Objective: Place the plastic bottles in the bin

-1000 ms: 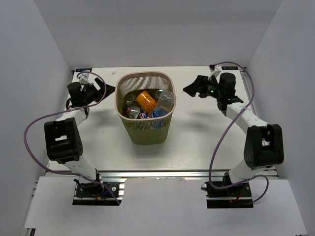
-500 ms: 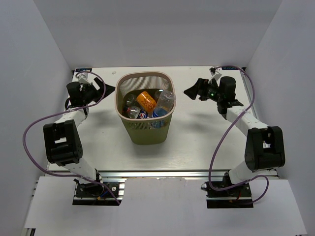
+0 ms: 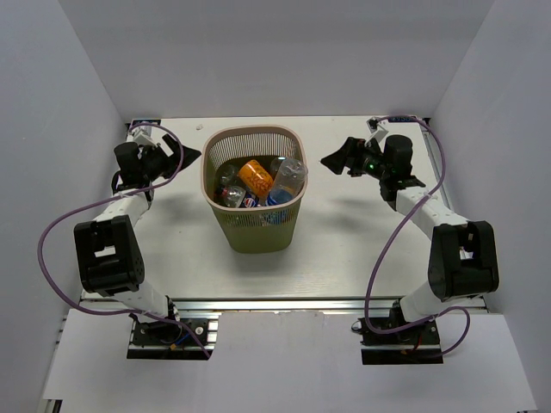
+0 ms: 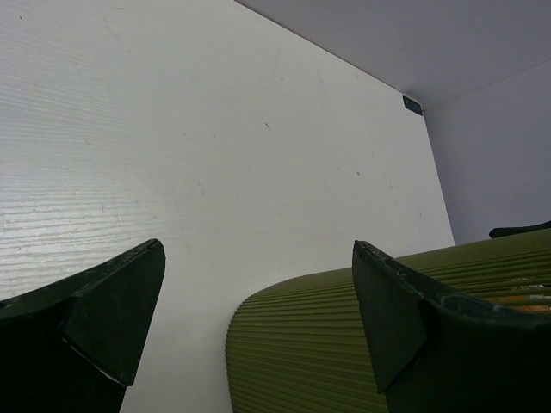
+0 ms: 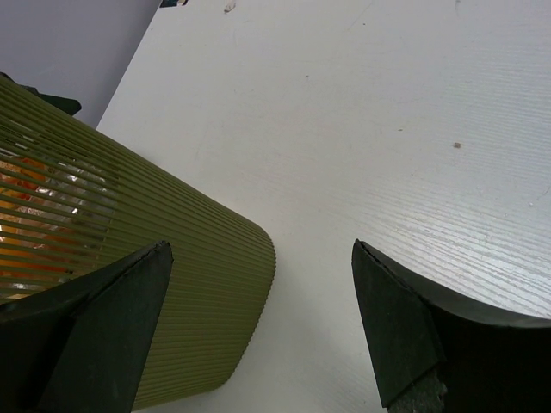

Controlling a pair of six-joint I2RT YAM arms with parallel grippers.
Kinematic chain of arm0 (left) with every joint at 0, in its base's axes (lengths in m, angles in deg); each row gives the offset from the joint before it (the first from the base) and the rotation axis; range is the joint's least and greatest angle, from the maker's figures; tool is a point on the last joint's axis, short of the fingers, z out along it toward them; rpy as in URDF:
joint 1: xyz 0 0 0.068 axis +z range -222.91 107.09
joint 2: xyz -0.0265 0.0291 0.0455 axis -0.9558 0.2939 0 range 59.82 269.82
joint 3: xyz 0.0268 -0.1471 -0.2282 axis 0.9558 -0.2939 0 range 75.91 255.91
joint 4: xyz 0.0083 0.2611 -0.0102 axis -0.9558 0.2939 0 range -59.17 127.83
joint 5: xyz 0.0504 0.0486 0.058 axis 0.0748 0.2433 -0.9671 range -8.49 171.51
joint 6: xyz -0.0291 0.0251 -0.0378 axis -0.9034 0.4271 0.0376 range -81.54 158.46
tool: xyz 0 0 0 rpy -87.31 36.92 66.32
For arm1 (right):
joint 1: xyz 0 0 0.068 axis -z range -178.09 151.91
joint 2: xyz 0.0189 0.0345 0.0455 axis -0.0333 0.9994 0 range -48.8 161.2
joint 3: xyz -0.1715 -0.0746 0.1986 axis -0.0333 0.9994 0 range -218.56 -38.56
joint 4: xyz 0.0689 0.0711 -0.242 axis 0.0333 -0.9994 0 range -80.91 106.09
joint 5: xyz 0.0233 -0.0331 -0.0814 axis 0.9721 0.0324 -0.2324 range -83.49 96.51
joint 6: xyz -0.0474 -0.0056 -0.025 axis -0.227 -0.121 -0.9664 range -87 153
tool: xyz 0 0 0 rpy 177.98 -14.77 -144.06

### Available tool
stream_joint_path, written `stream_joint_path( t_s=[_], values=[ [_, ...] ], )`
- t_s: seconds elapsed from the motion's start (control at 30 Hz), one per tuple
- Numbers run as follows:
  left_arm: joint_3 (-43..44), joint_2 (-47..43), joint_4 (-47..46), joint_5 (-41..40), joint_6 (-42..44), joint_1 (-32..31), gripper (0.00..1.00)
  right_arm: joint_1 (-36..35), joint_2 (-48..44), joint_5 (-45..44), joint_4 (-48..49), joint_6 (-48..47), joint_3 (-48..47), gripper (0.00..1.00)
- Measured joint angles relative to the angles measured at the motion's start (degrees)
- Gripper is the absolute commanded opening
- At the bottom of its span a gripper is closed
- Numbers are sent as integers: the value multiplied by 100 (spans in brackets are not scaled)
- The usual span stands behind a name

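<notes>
Bottles: the small plastic drink bottles [image 3: 256, 177], orange, clear and blue-labelled, lie jumbled inside the olive-tan latticed plastic bin [image 3: 255, 231]; you can see none out on the white bench [image 3: 344, 249].
Bin: upright, mouth up, mid-bench.
Left hand [image 3: 188, 156]: released, fingers spread on nothing, at the bin's 10 o'clock, just off the rim.
Right hand [image 3: 331, 158]: released and empty too, at the bin's 2 o'clock, apart from the rim.
Nearer arm: neither; you flank the bin about evenly, with it at 4 o'clock from your left and 8 o'clock from your right.
Next move: likely nothing left to fetch; draw both arms back from the rim.
</notes>
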Motion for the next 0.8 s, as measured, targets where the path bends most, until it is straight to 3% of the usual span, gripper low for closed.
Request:
stream_joint_path(
  t_s=[0.8],
  values=[
    [-31,0,2,-20,4,0,98,0,-79,-85,120,28,179,89]
  ],
)
